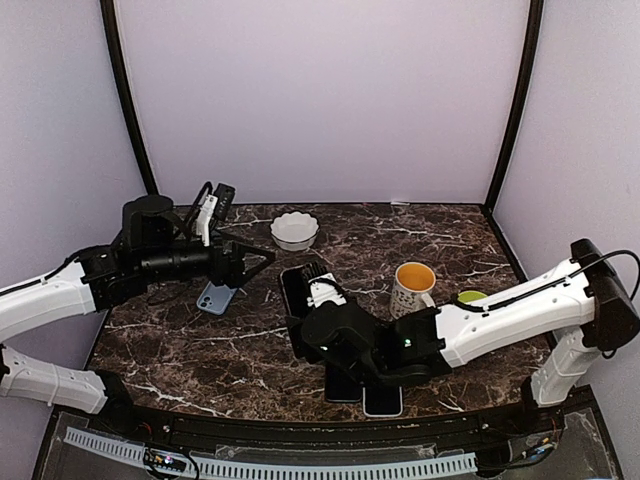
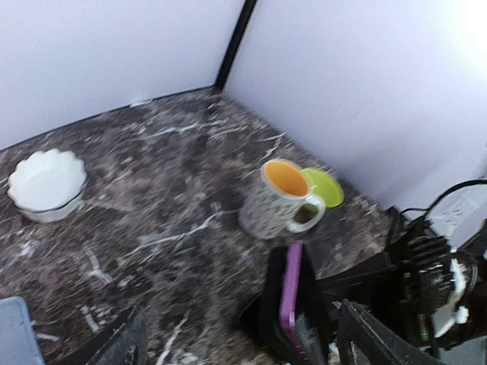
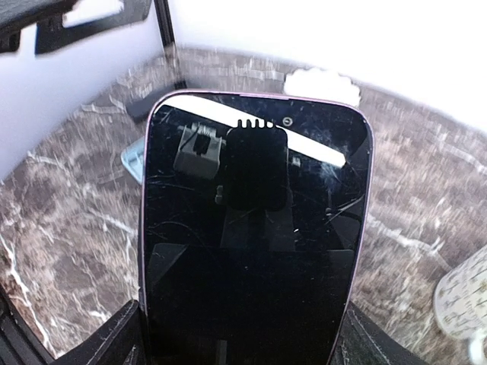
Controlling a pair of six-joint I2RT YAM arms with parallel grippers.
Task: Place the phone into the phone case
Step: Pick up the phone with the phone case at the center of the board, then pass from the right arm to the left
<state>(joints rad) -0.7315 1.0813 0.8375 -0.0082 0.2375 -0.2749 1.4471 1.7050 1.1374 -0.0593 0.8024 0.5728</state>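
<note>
Right gripper (image 3: 240, 328) clamps the black-screened, purple-edged phone (image 3: 251, 213) across its width. Left gripper (image 1: 252, 262) hangs wide open and empty, high above the flat blue-grey phone case (image 1: 216, 297). I'd pin that case first, then seat one phone edge.

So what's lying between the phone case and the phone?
Nothing: only bare table separates the phone case from the phone, clearest in the top view.

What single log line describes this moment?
left gripper: open, empty | right gripper: holds phone | phone case: on table
</note>
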